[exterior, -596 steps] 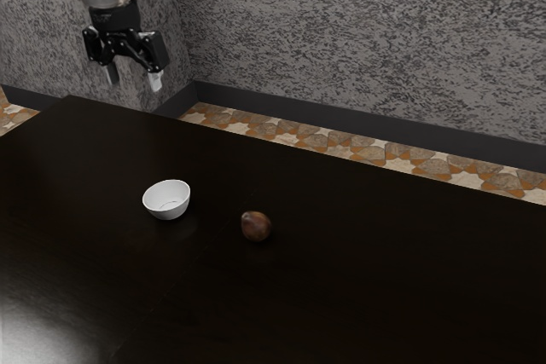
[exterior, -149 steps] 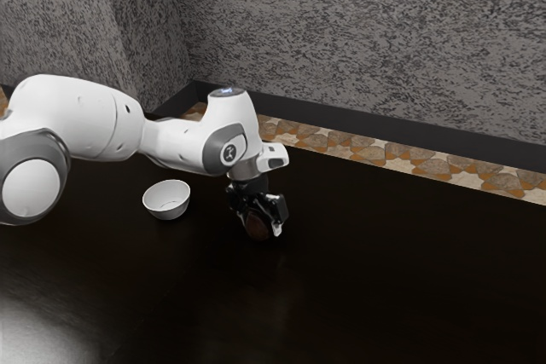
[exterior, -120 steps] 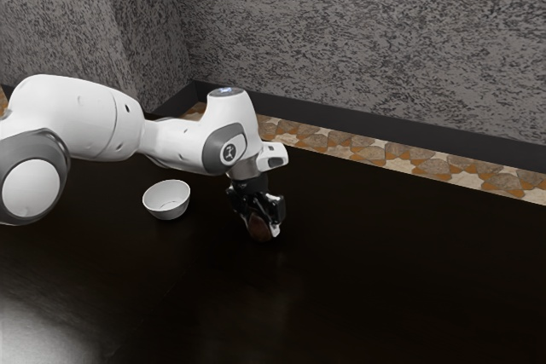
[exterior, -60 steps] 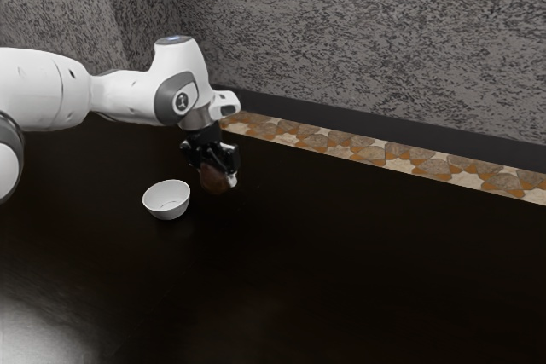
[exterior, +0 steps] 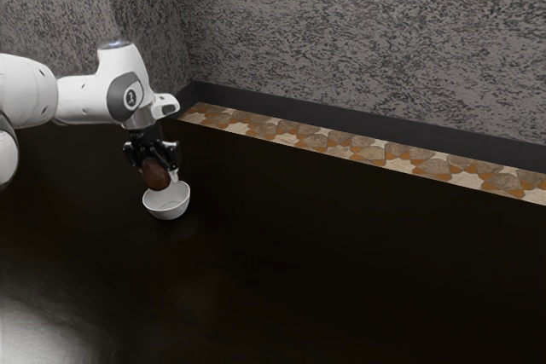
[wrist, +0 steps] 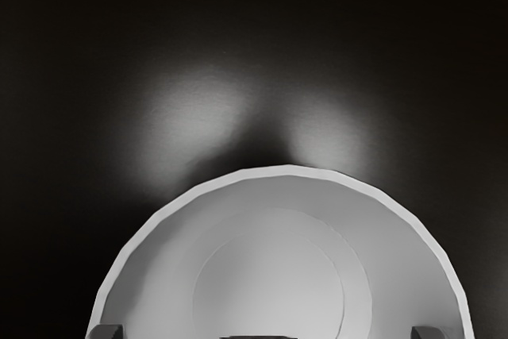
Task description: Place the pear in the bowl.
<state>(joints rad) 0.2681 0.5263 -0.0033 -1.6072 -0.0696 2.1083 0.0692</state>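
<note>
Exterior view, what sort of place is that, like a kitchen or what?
Probably a plain indoor room, though I can't say it's a kitchen: there's a dark table, a mottled grey wall and a patterned stone-look floor.

So the lighting was pretty moody tbh. In the exterior view the table (exterior: 358, 270) went nearly black, with a washed-out patch of glare in the near corner at the exterior view's left, while the wall (exterior: 367, 31) got flat, even grey light. The wrist view had two soft, hazy shines on the tabletop with a dark shadow between them, and the bowl (exterior: 167, 205) had a paler rim than its softly shaded inside.
</note>
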